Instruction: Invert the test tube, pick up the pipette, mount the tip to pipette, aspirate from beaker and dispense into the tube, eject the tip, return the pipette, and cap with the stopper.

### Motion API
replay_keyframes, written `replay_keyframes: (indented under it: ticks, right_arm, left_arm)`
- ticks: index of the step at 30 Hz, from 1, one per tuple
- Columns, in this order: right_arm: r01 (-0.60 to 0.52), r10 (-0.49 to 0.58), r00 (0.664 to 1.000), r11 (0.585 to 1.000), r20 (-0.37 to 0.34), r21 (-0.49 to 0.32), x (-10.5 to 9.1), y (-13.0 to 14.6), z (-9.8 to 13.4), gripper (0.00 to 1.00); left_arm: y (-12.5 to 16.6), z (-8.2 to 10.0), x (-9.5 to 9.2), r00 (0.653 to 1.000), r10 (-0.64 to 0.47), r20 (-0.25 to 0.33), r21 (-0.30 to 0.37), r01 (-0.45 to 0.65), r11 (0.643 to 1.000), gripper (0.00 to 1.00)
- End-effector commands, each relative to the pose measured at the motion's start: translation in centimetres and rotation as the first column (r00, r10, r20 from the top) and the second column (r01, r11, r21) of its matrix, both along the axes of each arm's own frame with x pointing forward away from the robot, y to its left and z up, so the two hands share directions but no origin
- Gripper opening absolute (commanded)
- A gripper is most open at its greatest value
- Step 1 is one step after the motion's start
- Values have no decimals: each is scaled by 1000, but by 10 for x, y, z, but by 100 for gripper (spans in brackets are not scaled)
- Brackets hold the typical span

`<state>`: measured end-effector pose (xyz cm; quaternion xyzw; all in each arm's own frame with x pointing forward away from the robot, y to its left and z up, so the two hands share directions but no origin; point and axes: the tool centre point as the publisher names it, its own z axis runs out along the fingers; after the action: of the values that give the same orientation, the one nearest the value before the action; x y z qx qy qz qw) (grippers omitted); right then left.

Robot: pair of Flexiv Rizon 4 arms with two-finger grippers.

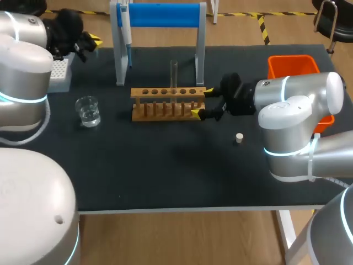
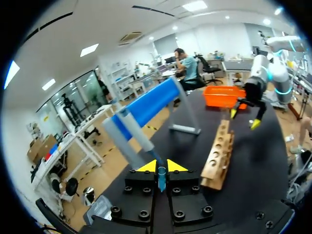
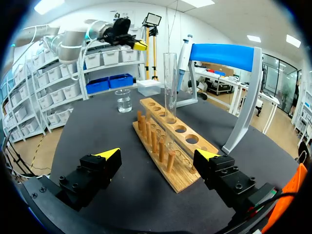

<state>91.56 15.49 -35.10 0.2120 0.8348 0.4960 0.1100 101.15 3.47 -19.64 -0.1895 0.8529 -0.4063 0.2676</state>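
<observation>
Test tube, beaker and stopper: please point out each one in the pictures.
test tube (image 3: 169, 87), right wrist view, middle of its glass wall.
beaker (image 1: 88, 112), head view, its glass body.
stopper (image 1: 239, 138), head view, its top face.

A wooden rack (image 1: 165, 107) stands mid-worktop (image 1: 165, 176) with one glass test tube (image 1: 174, 74) upright in it. The right claw (image 1: 202, 102) sits at the rack's right end, fingers spread (one yellow tip by each long side). A small stopper (image 1: 239, 138) lies nearer the front edge, apart. A beaker (image 1: 88, 111) stands left of the rack. The pipette (image 1: 126, 30) hangs on the blue stand (image 1: 162, 15) behind. The left claw (image 1: 88, 41) hangs by the tip box (image 1: 58, 74).
</observation>
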Motion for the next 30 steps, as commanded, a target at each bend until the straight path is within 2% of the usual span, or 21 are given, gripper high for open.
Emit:
replay_keyframes:
  ticks: [1,8,30]
  right_arm:
    - [0,0,1000,1000,-1,-2,0,-1,0,100]
    - [0,0,1000,1000,-1,-2,0,-1,0,100]
    - [0,0,1000,1000,-1,-2,0,-1,0,100]
  left_arm:
    - [13,31,-39,978,-142,-151,-18,141,990,0]
    - [-6,44,-58,942,-235,-238,-128,209,970,0]
    - [-8,46,-61,940,-236,-245,-118,213,970,0]
